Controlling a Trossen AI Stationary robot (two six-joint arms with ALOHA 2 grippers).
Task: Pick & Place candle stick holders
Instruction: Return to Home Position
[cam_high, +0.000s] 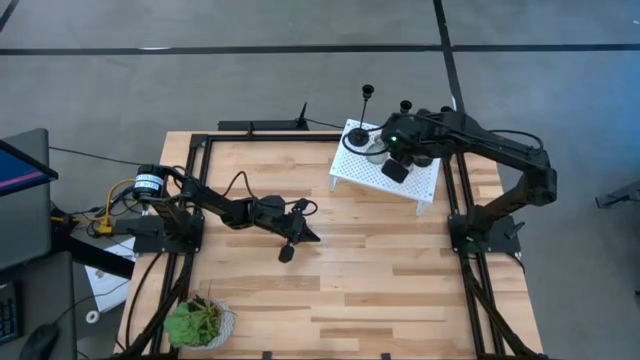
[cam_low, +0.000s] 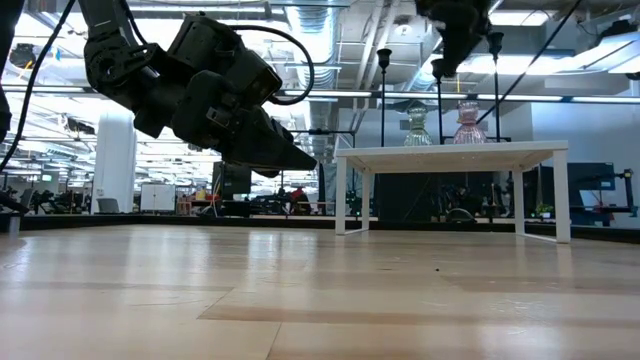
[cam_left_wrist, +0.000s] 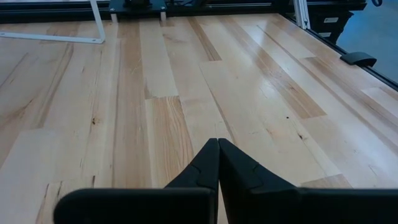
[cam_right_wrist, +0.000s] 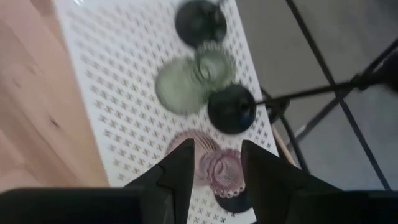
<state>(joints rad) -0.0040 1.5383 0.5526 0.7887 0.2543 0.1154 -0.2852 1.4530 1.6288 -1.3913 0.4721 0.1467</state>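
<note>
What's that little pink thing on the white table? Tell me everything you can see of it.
It is a small, squat pink candle holder, seemingly ribbed see-through glass, wider at the foot than at the cup. It stands upright on the white perforated stand, beside the grey-green holder and close to the tall black holders. The right gripper hangs open above it, not touching it.

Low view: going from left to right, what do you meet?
left gripper, fingers shut → first tall black holder → grey-green holder → second tall black holder → pink holder → third tall black holder, all five on the white stand. The right gripper overlaps them above, so it is left out.
</note>
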